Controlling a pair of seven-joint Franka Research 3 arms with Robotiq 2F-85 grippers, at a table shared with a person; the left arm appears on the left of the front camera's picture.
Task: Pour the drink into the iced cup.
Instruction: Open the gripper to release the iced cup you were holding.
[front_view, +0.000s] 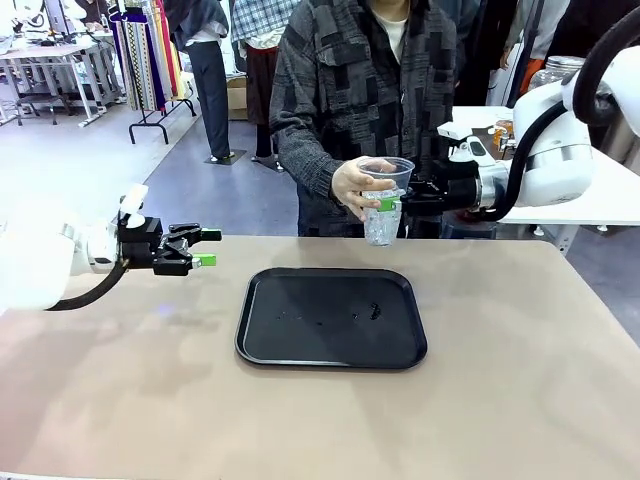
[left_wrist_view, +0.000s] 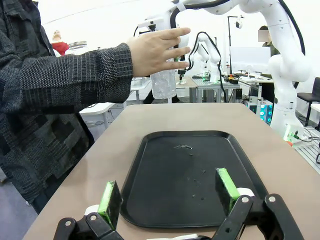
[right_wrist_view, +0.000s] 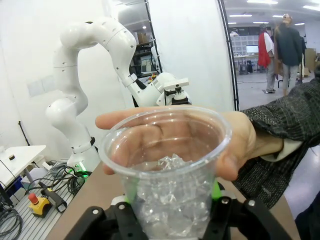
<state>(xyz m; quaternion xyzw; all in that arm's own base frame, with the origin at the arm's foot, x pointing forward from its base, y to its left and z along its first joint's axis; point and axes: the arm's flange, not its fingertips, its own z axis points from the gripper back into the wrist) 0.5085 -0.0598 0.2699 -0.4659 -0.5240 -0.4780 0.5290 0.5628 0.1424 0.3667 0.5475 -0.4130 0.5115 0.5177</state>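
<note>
The iced cup (front_view: 383, 230), clear plastic with ice in its lower half, hangs in the air past the table's far edge. My right gripper (front_view: 388, 205) is shut on it from the right, with green pads against its sides. A person's hand (front_view: 352, 185) wraps around the cup from the left. In the right wrist view the cup (right_wrist_view: 170, 165) stands upright between my right gripper's (right_wrist_view: 172, 200) fingers, with the hand (right_wrist_view: 245, 145) behind it. My left gripper (front_view: 205, 248) hovers open above the table's left side, holding nothing. A lidded clear jar (front_view: 553, 70) shows behind my right arm; I cannot make out the drink in it.
A black tray (front_view: 330, 275) lies at the table's middle with a few droplets on it; it also shows ahead of my left gripper (left_wrist_view: 170, 192) as the tray (left_wrist_view: 165, 170). A white side table (front_view: 600, 200) stands at the far right. The person stands at the far edge.
</note>
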